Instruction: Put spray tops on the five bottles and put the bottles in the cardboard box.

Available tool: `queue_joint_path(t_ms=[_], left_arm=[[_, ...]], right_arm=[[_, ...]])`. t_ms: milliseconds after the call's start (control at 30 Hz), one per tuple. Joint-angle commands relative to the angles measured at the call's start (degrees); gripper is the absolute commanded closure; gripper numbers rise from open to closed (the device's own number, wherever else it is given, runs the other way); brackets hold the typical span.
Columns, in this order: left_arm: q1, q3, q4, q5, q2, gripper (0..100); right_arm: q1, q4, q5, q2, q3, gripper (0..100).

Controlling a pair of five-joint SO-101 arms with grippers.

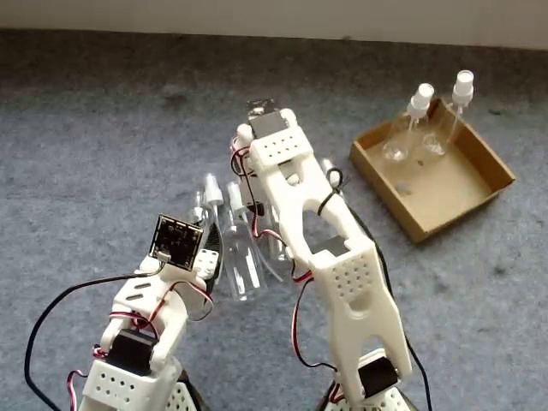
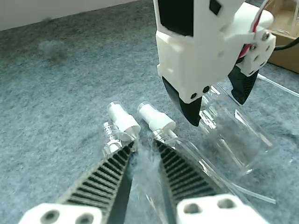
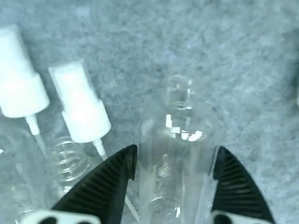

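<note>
Several clear bottles lie on the grey carpet between the arms. In the right wrist view my right gripper point(image 3: 176, 150) is open, one finger on each side of a capless bottle point(image 3: 177, 135). Beside it, two white spray tops point(image 3: 80, 109) point(image 3: 17, 88) rest at the necks of two other bottles. My left gripper point(image 2: 142, 145) is low over those two bottles point(image 2: 114, 142), fingers slightly apart, just short of the spray tops point(image 2: 156, 119). Opposite it is the right gripper point(image 2: 217, 112), over its bottle point(image 2: 236, 137). The cardboard box point(image 1: 381, 193) holds two capped bottles point(image 1: 402, 128) point(image 1: 447, 120).
The right arm point(image 1: 291, 171) arches over the bottle cluster point(image 1: 244, 265) and hides part of it in the high view. The left arm point(image 1: 163, 300) is at the lower left. A pale wall edge runs along the far side. Open carpet lies to the left.
</note>
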State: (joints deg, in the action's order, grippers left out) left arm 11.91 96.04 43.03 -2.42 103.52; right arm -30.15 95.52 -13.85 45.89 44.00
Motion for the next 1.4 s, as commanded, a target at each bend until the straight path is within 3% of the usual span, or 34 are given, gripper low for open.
queue_joint_path(t_ms=[0, 333, 533, 1000, 1267, 1367], left_arm=[[0.9, 1.1, 0.3, 0.4, 0.1, 99], [0.9, 1.1, 0.3, 0.4, 0.1, 99], [0.9, 1.1, 0.3, 0.4, 0.1, 99], [0.9, 1.1, 0.3, 0.4, 0.1, 99], [0.9, 1.1, 0.3, 0.4, 0.1, 99], [0.9, 1.1, 0.3, 0.4, 0.1, 99]], right_arm=[[1.4, 0.8, -0.6, -0.9, 3.2, 86.4], [1.2, 0.8, -0.5, -0.7, 3.0, 86.1], [1.1, 0.8, -0.6, -0.7, 3.0, 74.8], [1.2, -0.7, -0.6, 7.9, 3.7, 75.1], [3.4, -0.7, -1.1, 6.5, 3.7, 95.5], [4.9, 0.5, -0.6, 4.4, 3.7, 96.1]])
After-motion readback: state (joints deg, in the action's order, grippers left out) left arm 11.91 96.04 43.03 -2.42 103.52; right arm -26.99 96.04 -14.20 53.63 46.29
